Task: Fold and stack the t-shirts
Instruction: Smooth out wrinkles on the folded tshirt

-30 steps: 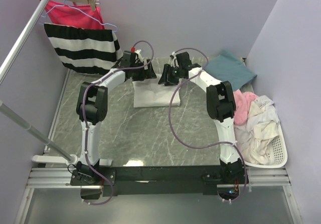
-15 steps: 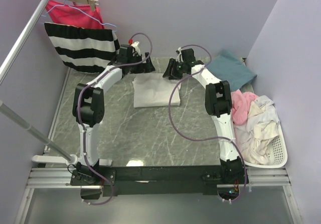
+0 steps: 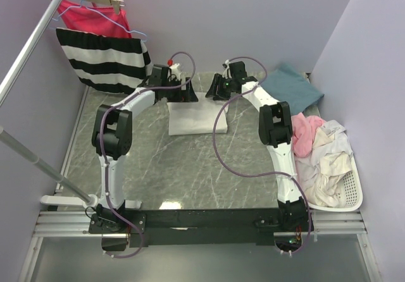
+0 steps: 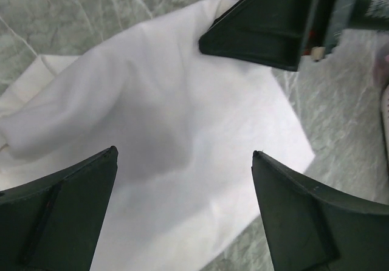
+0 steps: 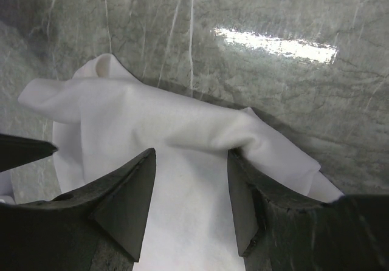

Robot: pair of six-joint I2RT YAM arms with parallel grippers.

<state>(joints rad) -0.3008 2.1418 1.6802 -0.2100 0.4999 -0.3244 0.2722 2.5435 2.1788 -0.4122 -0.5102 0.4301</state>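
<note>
While hovering spread wide and empty over the white tee (image 3: pixel 193 120) at the middle of the desk's (image 3: pixel 158 165) far edge, lower left gripper (image 3: pixel 187 95) and right gripper (image 3: pixel 214 93) together and pinch just the rumpled far fold, tbh.

The folded white cloth t-shirt (image 3: pixel 196 119) lies far-centre on the grey marbled stone tabletop (image 3: pixel 177 168). Right of it lies the folded teal-blue cloth t-shirt (image 3: pixel 292 87), behind the white plastic basket (image 3: pixel 356 196) holding crumpled pale t-shirts (image 3: pixel 329 162).

Stretched far forward, the left gripper (image 4: pixel 182 155) gapes wide; the right gripper (image 5: pixel 189 155) is parted less.
</note>
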